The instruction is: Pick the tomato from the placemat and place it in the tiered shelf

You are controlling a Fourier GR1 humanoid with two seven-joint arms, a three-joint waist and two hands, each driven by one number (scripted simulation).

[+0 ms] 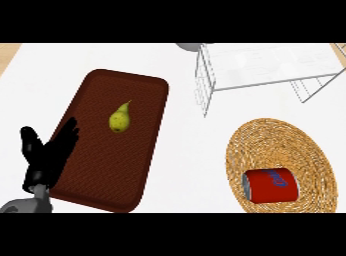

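A white table (95, 60) seen from steeply above. On its left side lies a dark brown rectangular tray (132, 165), set at a slight angle. A yellow-green pear (119, 119) rests on the tray's upper half, its stem pointing up and to the right. The robot's left hand (47, 155), black, shows at the lower left over the tray's left edge, fingers (67, 134) straight and pointing upward. At the top right stands a white wire tiered shelf (264, 70). Below it, at the lower right, lies a round woven placemat (272, 140). A red can (270, 185) lies on its side on the placemat's lower part.
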